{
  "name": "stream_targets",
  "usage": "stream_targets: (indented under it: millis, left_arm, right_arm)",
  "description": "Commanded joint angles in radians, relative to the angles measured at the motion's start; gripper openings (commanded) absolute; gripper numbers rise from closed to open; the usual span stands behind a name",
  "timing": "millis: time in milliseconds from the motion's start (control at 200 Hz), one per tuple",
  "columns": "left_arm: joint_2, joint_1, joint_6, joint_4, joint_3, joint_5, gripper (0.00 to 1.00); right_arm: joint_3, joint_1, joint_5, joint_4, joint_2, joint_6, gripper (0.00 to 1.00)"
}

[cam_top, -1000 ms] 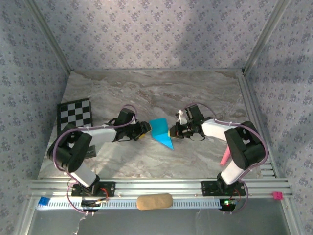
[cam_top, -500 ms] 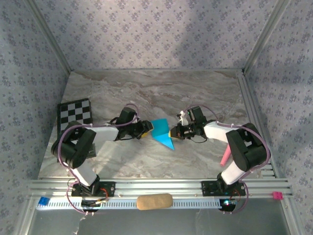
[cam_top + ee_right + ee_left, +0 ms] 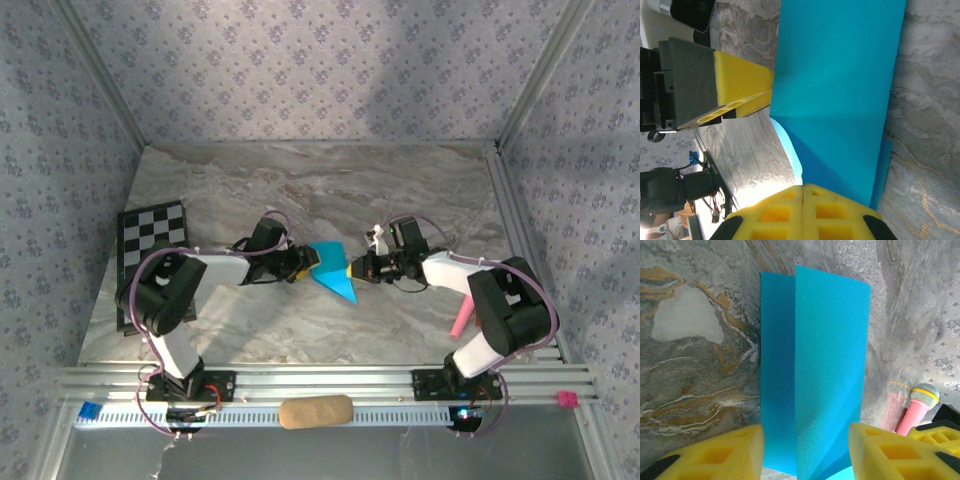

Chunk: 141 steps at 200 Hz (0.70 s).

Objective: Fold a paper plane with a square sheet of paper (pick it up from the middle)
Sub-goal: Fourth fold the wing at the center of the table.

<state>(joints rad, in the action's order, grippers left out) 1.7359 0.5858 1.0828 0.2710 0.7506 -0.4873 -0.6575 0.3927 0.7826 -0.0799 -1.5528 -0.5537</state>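
Note:
The turquoise-blue sheet of paper (image 3: 333, 272) lies creased into a pointed shape at the middle of the marble table. In the left wrist view one flap of the paper (image 3: 830, 365) stands up along a crease. My left gripper (image 3: 306, 264) is at the paper's left side. Its yellow jaws (image 3: 806, 442) are open and straddle the raised flap, with a gap on each side. My right gripper (image 3: 352, 270) comes in from the right. Its fingertips (image 3: 803, 187) are pressed together on the paper (image 3: 840, 75) at a lifted edge. A left gripper finger (image 3: 742, 82) shows beyond the sheet.
A black-and-white checkered board (image 3: 153, 232) lies at the table's left edge. A pink microphone (image 3: 461, 318) lies by the right arm and shows with its grey head past the paper. A tan oblong block (image 3: 315, 411) sits on the front rail.
My left gripper has slid right onto the paper's left side and its jaws have narrowed a little. The right gripper stayed shut and shifted slightly.

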Motion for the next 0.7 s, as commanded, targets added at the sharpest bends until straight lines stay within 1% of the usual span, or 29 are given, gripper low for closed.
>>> stream_targets:
  millis: [0, 285, 395, 445, 610, 700]
  left_arm:
    - [0.023, 0.011, 0.011, 0.034, 0.033, -0.022, 0.46]
    - [0.017, 0.013, 0.018, 0.043, 0.030, -0.008, 0.41]
    - [0.021, 0.013, 0.020, 0.049, 0.030, -0.011, 0.36]
    - [0.022, 0.013, 0.021, 0.055, 0.030, -0.014, 0.32]
    - [0.022, 0.012, 0.026, 0.064, 0.028, -0.013, 0.24]
    - [0.017, 0.013, 0.030, 0.064, 0.023, -0.004, 0.21]
  right_arm:
    - [0.013, -0.007, 0.027, -0.013, 0.019, -0.009, 0.02]
    - [0.018, -0.011, 0.033, -0.018, 0.020, -0.009, 0.02]
    - [0.019, -0.012, 0.034, -0.017, 0.020, -0.008, 0.02]
    - [0.021, -0.013, 0.033, -0.018, 0.022, -0.008, 0.02]
    - [0.028, -0.017, 0.027, -0.013, 0.020, -0.003, 0.02]
    - [0.026, -0.018, 0.014, 0.001, 0.020, 0.006, 0.04]
